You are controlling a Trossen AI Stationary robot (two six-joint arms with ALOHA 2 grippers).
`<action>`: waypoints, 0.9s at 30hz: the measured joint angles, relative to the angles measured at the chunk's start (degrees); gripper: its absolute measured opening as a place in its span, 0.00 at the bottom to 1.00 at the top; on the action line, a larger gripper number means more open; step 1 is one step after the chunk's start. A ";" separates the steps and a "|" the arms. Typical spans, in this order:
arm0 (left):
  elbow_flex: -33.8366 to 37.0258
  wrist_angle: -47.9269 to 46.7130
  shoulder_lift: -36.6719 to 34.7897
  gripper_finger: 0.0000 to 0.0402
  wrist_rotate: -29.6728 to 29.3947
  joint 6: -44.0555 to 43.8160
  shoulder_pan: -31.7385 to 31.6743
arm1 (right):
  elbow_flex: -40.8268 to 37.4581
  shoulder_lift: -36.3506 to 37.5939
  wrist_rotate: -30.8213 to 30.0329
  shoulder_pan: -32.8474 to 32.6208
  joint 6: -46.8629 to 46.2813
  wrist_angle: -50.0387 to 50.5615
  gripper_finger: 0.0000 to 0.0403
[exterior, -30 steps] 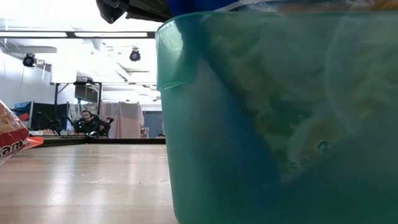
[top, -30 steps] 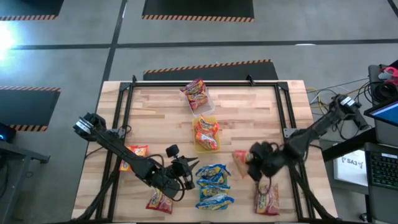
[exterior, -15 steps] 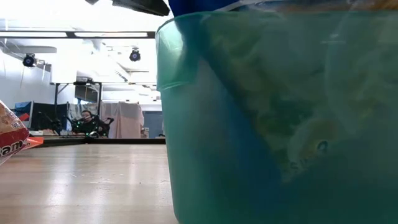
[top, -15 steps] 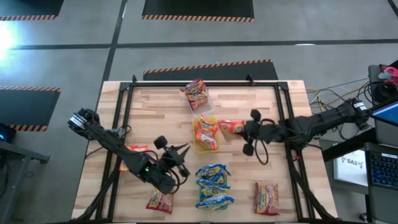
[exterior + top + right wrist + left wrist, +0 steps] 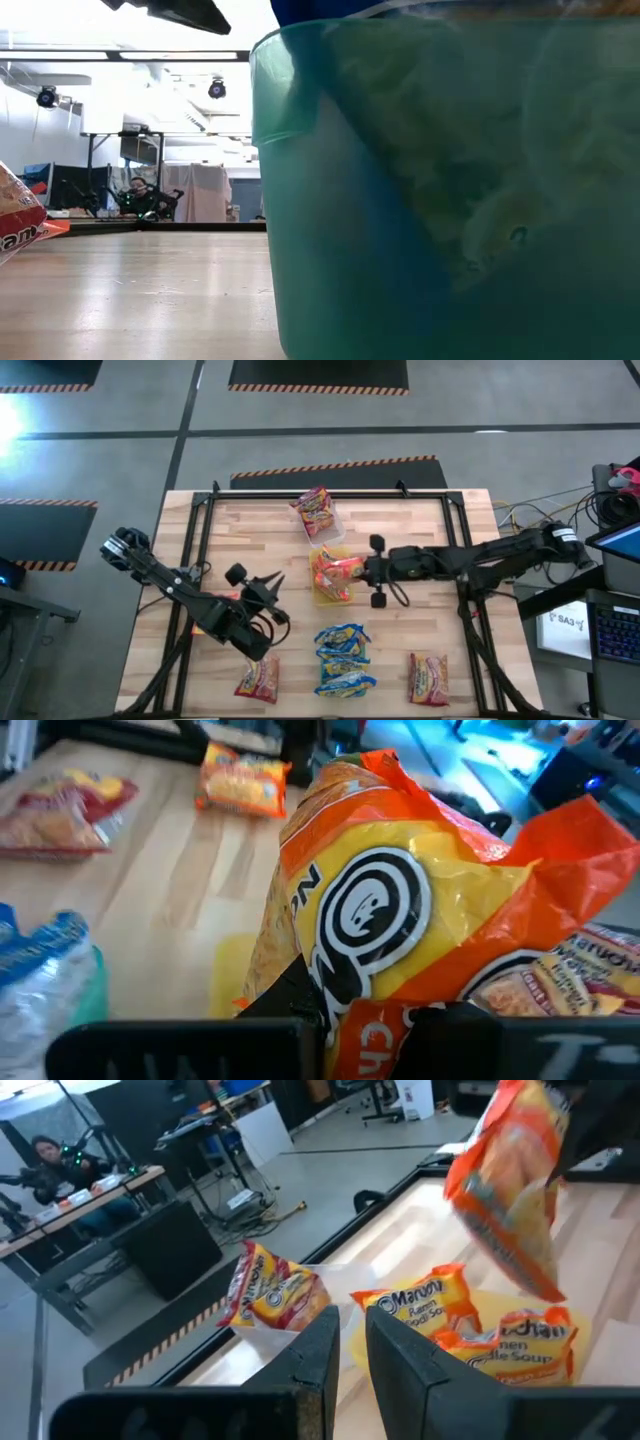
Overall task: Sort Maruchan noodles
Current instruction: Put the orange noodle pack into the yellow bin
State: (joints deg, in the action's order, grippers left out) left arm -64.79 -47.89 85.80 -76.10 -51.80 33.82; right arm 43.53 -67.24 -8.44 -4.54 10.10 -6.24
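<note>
High view: the right tool (image 5: 357,569) reaches across the tabletop (image 5: 250,530) and pinches an orange Maruchan packet (image 5: 343,568) directly above the yellow tray (image 5: 322,598), which already holds more orange packets (image 5: 331,587). Right wrist view confirms the grip: both dark fingers (image 5: 300,1000) clamp the lower edge of that crinkled orange packet (image 5: 400,930), which fills most of the picture.

Beyond the right tool, toward the tabletop's far edge, a red packet (image 5: 314,510) lies in a clear tray (image 5: 333,523). Nearer than the right tool, blue packets (image 5: 343,643) are stacked in a green tray (image 5: 300,200), whose wall fills the low view. Another red packet (image 5: 428,678) lies loose near the front right corner.

The left tool (image 5: 272,589) hangs empty, fingers pressed nearly together, well to the left of the yellow tray; in the left wrist view its fingers (image 5: 310,1355) stand close side by side with nothing between them. An orange packet (image 5: 205,605) lies just behind it, partly under the arm, and a red packet (image 5: 258,678) sits nearer the front edge.
</note>
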 joint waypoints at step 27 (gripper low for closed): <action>0.04 -3.17 0.20 0.09 0.12 -4.28 0.00 | 6.32 -15.03 5.48 9.40 0.01 9.34 0.08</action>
State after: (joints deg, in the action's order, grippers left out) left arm -64.75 -51.07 86.00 -75.99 -56.07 33.82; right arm 49.84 -82.27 -2.96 4.86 10.11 3.09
